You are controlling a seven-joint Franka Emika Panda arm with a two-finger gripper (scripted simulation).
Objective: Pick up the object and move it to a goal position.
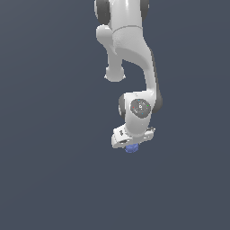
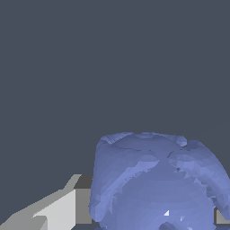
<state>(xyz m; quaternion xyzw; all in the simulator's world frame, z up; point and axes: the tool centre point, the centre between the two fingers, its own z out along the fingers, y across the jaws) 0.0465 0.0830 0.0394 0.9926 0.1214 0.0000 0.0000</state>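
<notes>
We see the white arm point(image 1: 134, 58) reaching down from the top of the exterior view, and at its low end the gripper point(image 1: 131, 147) sits right over the object point(image 1: 131, 148), a small blue-violet knobbly ball that peeks out just beneath the white hand. In the wrist view the object point(image 2: 155, 184) fills the space close to the camera, with one pale finger point(image 2: 58, 209) pressed up beside it and a sliver of the other finger point(image 2: 222, 217) at the opposite edge, so we judge the gripper to be closed on the ball, though the contact faces themselves are partly hidden. Whether the ball rests on the dark surface point(image 1: 54, 179) or has just cleared it we cannot tell, since the flat grey ground gives no shadow to read. We take the step in hand to be the grasp or the first of the lift; no goal marker shows in either view, so the next move, as we judge it, calls for raising the ball steadily and carrying it without loosening the squeeze. As for heading, the ball is roundish and has no clear long axis; its bumpy lobes point nowhere in particular, so its orientation should matter little to the carry.
</notes>
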